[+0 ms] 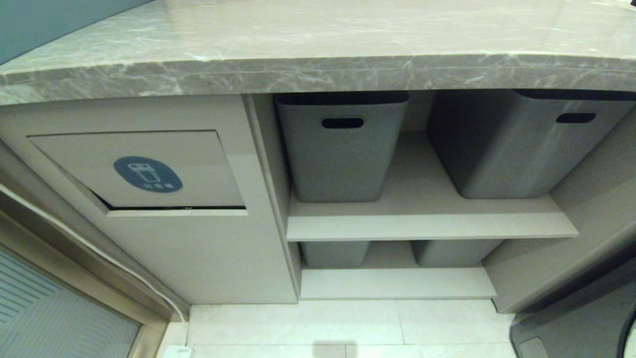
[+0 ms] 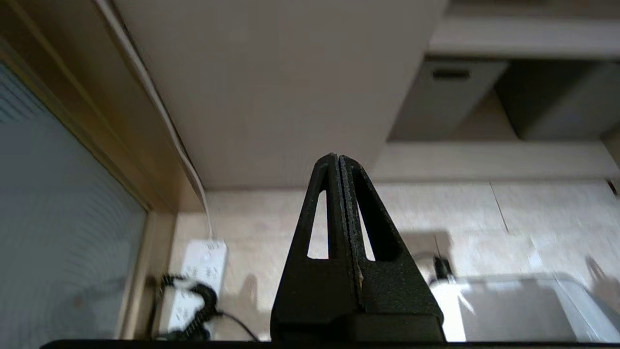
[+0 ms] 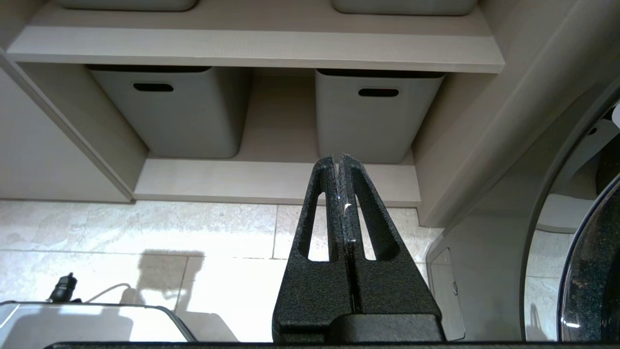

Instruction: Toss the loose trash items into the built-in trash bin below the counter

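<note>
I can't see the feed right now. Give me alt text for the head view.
A beige cabinet front under the marble counter carries the built-in trash bin's swing flap, marked with a blue oval sticker. To its right, open shelves hold four grey plastic bins, two up, two down. No bottles and no robot arms show; pale floor tiles lie below.

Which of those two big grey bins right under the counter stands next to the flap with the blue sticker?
The left upper grey bin: only a thin cabinet wall separates it from the flap. The other upper bin stands further right.
</note>
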Tool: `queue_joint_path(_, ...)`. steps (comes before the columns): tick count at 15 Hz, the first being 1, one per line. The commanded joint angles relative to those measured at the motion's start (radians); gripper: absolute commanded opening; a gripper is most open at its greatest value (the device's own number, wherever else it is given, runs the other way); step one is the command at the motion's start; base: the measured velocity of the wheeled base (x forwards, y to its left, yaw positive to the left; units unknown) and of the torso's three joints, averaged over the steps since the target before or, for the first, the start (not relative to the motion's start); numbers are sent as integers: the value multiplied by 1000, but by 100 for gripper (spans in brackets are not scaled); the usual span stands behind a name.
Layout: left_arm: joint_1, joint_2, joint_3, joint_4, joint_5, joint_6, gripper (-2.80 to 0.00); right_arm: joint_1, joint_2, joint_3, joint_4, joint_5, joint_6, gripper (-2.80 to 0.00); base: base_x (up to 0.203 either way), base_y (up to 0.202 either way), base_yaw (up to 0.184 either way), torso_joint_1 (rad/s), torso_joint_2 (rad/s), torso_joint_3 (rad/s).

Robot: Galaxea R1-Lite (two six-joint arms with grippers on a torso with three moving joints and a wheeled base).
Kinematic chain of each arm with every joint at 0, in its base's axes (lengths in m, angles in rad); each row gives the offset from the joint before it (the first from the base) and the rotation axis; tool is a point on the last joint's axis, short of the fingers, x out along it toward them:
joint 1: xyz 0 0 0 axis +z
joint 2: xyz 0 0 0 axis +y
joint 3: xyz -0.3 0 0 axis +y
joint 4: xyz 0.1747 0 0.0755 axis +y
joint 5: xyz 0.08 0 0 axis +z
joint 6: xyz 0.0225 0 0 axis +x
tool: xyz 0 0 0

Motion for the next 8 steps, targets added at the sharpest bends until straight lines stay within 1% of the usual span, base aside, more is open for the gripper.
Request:
queue_joint_path(1,-1,-49,12,-7,21,1,-280,0,0,0,0,-2,3,-280,0,0,0,0,0,0)
queue_joint_path(3,-1,-50,39,-35,51,11,-280,0,0,0,0,-3,10,-280,0,0,0,0,0,0)
queue_joint_path(4,-1,-49,39,-14,49,12,-280,0,0,0,0,-3,11,-280,0,0,0,0,0,0)
queue_joint_path(8,-1,-51,39,-14,48,18,-280,0,0,0,-1,-3,10,-280,0,0,0,0,0,0)
